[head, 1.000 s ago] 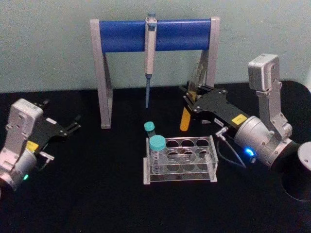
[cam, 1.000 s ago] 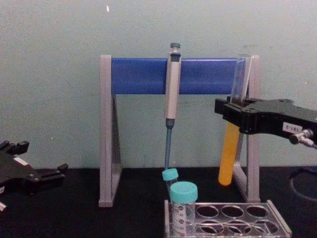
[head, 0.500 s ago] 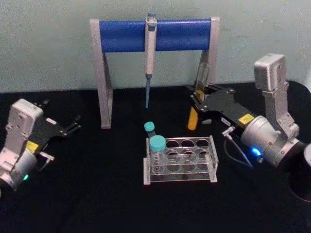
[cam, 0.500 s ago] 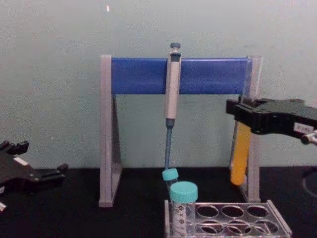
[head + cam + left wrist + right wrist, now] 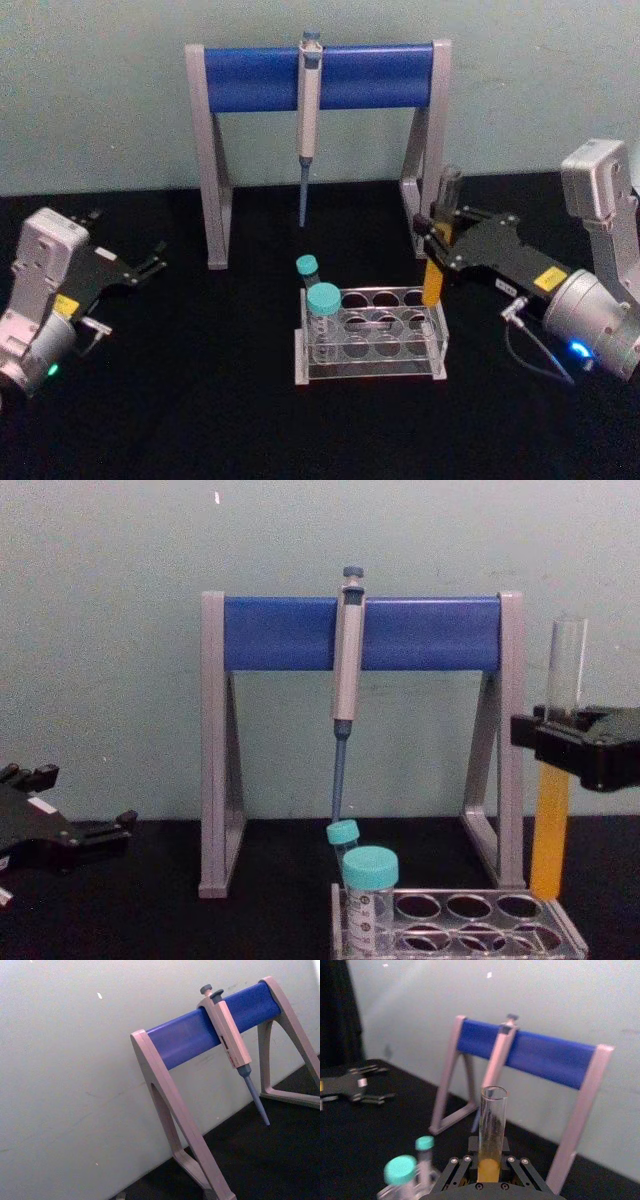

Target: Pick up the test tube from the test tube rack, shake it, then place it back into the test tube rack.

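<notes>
The test tube (image 5: 434, 283) is upright right of centre in the head view, its lower half filled with orange-yellow liquid and its open mouth uppermost. Its rounded bottom hangs at the rear right corner of the test tube rack (image 5: 371, 373). In the chest view the test tube (image 5: 549, 830) ends level with the top of the test tube rack (image 5: 462, 938) at the lower right of the frame, and whether the tip has entered a hole cannot be told. The right gripper (image 5: 437, 246) reaches in from the right edge and is clenched on the glass at about mid-height, just above the liquid line. The right wrist view shows its fingers (image 5: 461, 1166) pressed to either side of the tube. Two teal-capped tubes (image 5: 322, 298) stand at the rack's left end. Behind the rack, in the upper middle, a grey pipette (image 5: 308, 100) hangs from the blue bar of the pipette stand (image 5: 250, 76). The left gripper (image 5: 126, 240) hovers at the left edge above the black table (image 5: 200, 420), fingers spread apart and holding nothing, well apart from the rack.
</notes>
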### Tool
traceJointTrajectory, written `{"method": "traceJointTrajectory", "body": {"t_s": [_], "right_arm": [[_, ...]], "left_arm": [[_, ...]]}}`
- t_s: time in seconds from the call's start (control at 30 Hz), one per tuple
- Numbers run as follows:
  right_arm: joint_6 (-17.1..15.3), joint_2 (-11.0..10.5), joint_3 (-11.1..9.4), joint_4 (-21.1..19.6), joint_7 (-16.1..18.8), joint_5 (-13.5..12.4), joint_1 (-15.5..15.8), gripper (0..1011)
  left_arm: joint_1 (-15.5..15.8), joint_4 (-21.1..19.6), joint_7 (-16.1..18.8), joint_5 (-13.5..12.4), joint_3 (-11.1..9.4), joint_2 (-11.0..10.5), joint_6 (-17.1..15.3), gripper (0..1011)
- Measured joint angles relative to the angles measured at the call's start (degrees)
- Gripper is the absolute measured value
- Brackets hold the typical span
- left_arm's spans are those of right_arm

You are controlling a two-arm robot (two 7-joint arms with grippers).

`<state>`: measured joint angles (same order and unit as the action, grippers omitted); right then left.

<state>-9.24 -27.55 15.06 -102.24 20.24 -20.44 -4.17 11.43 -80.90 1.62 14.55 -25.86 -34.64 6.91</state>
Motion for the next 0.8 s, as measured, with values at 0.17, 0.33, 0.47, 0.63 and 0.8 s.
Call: {"method": "traceJointTrajectory", "body": {"t_s": [0.17, 0.33, 0.47, 0.63, 0.8], "right_arm": [[-1.31, -1.35, 0.49, -1.45, 2.68, -2.50, 0.61, 233], [-2.00, -1.29, 2.50, -1.15, 4.79, -4.71, -0.80, 232], [-0.81, 0.16, 4.01, 0.72, 5.04, -5.44, -2.62, 232], [2.37, 2.96, 5.23, 4.77, 3.34, -5.42, -5.42, 232], [4.38, 4.92, 5.38, 7.43, 0.67, -4.23, -6.99, 232]], "left_arm": [[0.00, 0.00, 0.00, 0.00, 0.00, 0.00, 0.00, 1001], [0.00, 0.00, 0.00, 0.00, 0.00, 0.00, 0.00, 1001], [0.00, 0.00, 0.00, 0.00, 0.00, 0.00, 0.00, 1001], [0.00, 0.00, 0.00, 0.00, 0.00, 0.00, 0.00, 1001], [0.00, 0.00, 0.00, 0.00, 0.00, 0.00, 0.00, 1001]]}}
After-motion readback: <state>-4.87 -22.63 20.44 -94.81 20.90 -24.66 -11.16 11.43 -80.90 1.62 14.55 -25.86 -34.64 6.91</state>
